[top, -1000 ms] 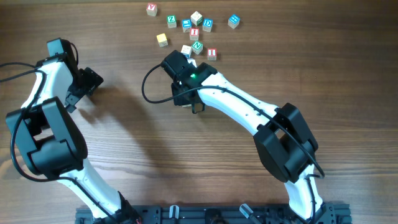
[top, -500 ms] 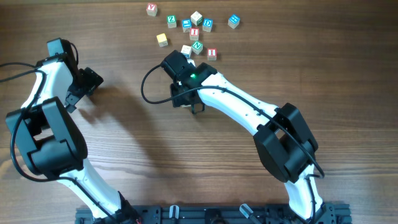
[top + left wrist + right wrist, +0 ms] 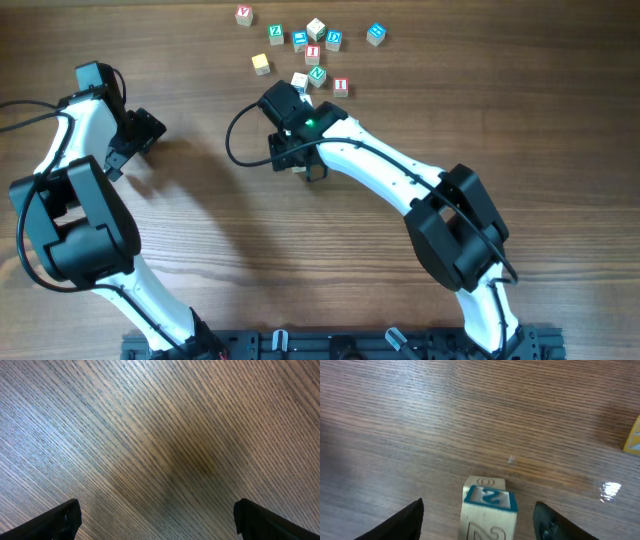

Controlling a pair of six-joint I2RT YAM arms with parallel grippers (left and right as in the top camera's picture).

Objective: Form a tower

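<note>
- The wood-grain surface (image 3: 200, 230) carries loose letter cubes at its far edge, among them the red "I" cube (image 3: 313, 52) and the green "N" cube (image 3: 317, 74).
- The tower (image 3: 488, 510), so far a blue-lettered cube on top of another cube, stands between the right hand's (image 3: 477, 522) spread fingers and touches neither.
- We would lift straight up so that neither finger clips it.
- The right arm stretches forward with its wrist pitched down; the left hand (image 3: 160, 520) gapes wide over bare wood.

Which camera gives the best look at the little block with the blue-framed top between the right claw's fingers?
The right wrist view: the block sits close up inside the open right gripper, top and front faces showing. Overhead, the gripper covers nearly all of it. The left wrist view shows only bare table.
</note>
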